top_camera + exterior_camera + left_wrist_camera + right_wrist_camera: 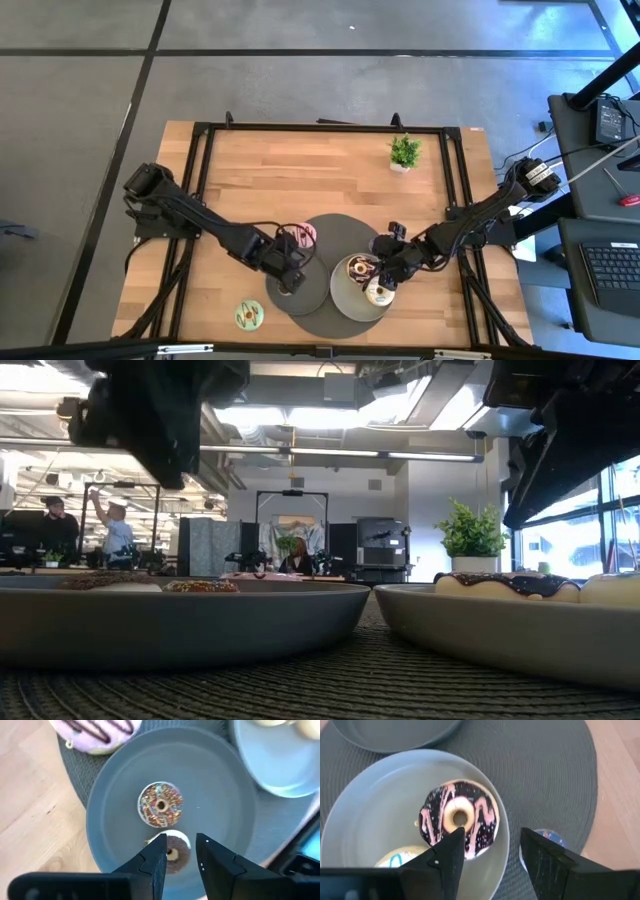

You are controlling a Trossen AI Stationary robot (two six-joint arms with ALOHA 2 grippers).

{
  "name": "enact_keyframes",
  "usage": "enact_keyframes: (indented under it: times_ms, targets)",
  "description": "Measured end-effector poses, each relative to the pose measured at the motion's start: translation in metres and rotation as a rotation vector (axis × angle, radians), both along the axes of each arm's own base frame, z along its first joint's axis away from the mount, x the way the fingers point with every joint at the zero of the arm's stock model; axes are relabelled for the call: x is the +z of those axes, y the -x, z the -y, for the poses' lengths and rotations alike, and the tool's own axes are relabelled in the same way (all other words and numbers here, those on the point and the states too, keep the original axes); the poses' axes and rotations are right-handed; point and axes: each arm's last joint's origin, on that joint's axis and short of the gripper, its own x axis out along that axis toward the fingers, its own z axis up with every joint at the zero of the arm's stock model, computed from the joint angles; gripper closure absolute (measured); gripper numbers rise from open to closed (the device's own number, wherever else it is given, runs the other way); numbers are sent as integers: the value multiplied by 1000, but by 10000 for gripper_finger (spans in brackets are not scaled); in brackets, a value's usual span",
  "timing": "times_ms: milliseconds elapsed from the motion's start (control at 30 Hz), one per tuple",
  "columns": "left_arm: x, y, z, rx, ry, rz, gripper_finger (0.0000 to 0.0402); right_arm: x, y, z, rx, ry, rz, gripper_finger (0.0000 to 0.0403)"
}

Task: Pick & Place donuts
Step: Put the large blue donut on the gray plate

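My left gripper (pixel 181 841) is open above the darker grey plate (pixel 220 815), which holds a sprinkled mini donut (pixel 160 805) and a brown mini donut (pixel 173 852) seen between the fingers. My right gripper (pixel 491 837) is open above the lighter plate (pixel 365 805), which holds a chocolate donut (pixel 470 815) and a cream-white donut (pixel 402 857). A pink donut (pixel 303 235) lies on the round mat (pixel 330 225). A purple mini donut (pixel 549 836) lies on the mat beside the lighter plate. A green donut (pixel 249 315) lies on the wood near the front edge.
A small potted plant (pixel 405 152) stands at the far right of the table. The two plates sit side by side on the mat near the front edge. People sit and stand at desks in the room beyond (pixel 110 530). Bare wood lies at the far left.
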Motion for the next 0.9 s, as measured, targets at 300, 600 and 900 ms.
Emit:
enact_keyframes:
  times_ms: [300,600,900]
  targets:
    - [9,7,6,-66,44,6,308,4,-13,8,66,-11,52,210]
    - [6,28,35,-213,142,-91,285,4,-18,19,74,-2,40,210]
    - [-6,59,66,-180,150,-144,225,4,-22,28,40,-3,42,210]
